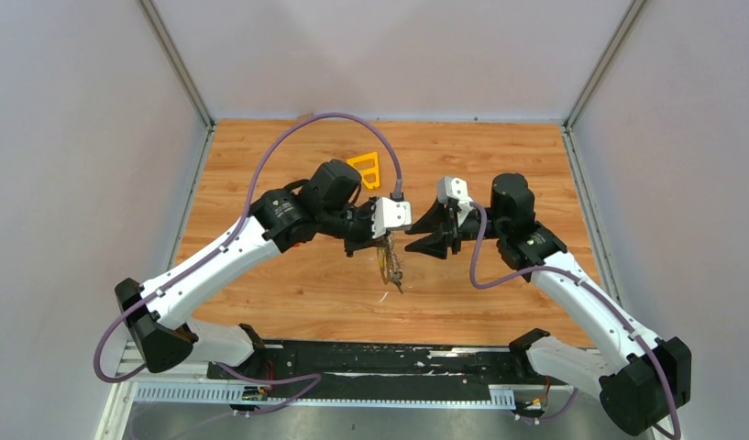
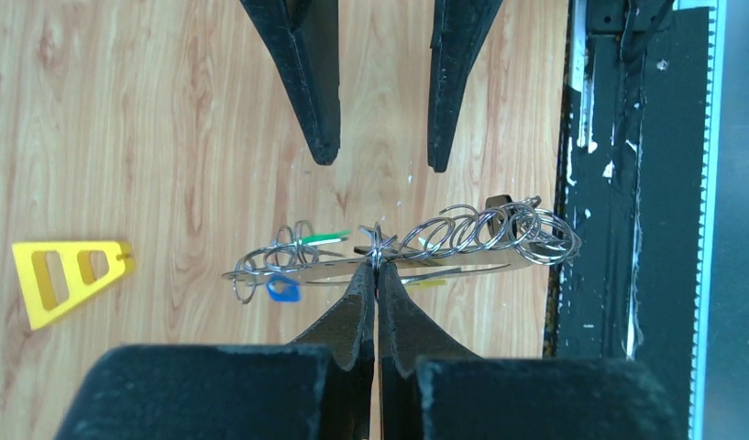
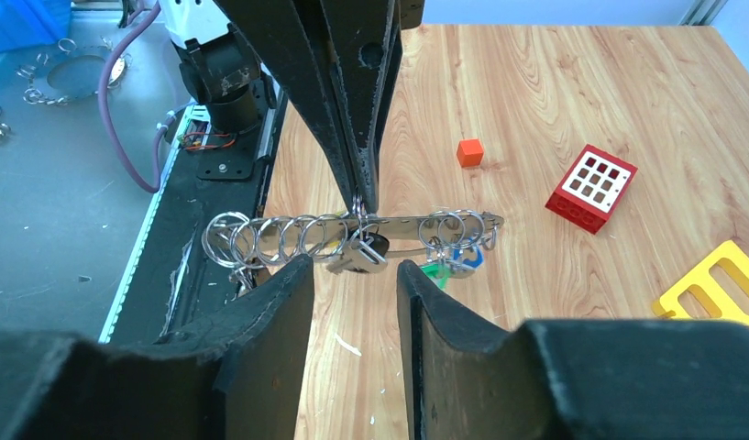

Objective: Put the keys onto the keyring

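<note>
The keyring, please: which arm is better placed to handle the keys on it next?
Right, probably. The left gripper is shut on the keyring, holding it up; the right gripper is open and empty, facing the keys hanging there.

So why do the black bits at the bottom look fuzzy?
Left wrist view: the left end effector blurs where it is nearest the lens, while the keyring looks sharp. Right wrist view: same for the right end effector. Top view: soft even light, nothing blurred.

The left arm (image 1: 214, 261) and right arm (image 1: 581, 293) reach inward, wrists nearly meeting; left claw (image 2: 377, 268) pinched tight, right claw (image 3: 355, 270) facing it, parted.
</note>
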You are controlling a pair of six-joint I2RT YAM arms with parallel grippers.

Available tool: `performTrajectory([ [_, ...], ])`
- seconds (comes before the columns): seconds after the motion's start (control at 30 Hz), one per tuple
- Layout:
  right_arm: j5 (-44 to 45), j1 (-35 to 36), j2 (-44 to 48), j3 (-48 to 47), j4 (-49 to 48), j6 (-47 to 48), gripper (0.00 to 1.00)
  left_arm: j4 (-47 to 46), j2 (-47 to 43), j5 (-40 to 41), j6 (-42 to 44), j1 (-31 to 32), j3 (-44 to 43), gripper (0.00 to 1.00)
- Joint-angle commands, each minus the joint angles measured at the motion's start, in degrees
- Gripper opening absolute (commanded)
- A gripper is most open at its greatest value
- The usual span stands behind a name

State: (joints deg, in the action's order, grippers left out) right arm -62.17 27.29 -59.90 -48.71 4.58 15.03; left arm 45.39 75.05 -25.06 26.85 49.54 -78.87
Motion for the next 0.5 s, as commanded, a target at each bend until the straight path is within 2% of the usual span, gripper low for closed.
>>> performTrajectory([
  [0.0,-1.12,0.19,-0.24,-1.19,-1.16,0.28,0.4,6.34,1.67,3.67,-2.87,0.91,-5.82,0.0],
  [0.27,-1.77,1.33,-2.32,-0.53,-5.86,-3.17,0.47,13.27,7.38,5.14,-8.05,2.41,-14.12,0.0],
  [0.47,-1.64,1.57,-3.46,0.23,-10.34,-7.49,0.46,14.28,8.3,4.77,-10.37,3.45,-16.07,0.0],
])
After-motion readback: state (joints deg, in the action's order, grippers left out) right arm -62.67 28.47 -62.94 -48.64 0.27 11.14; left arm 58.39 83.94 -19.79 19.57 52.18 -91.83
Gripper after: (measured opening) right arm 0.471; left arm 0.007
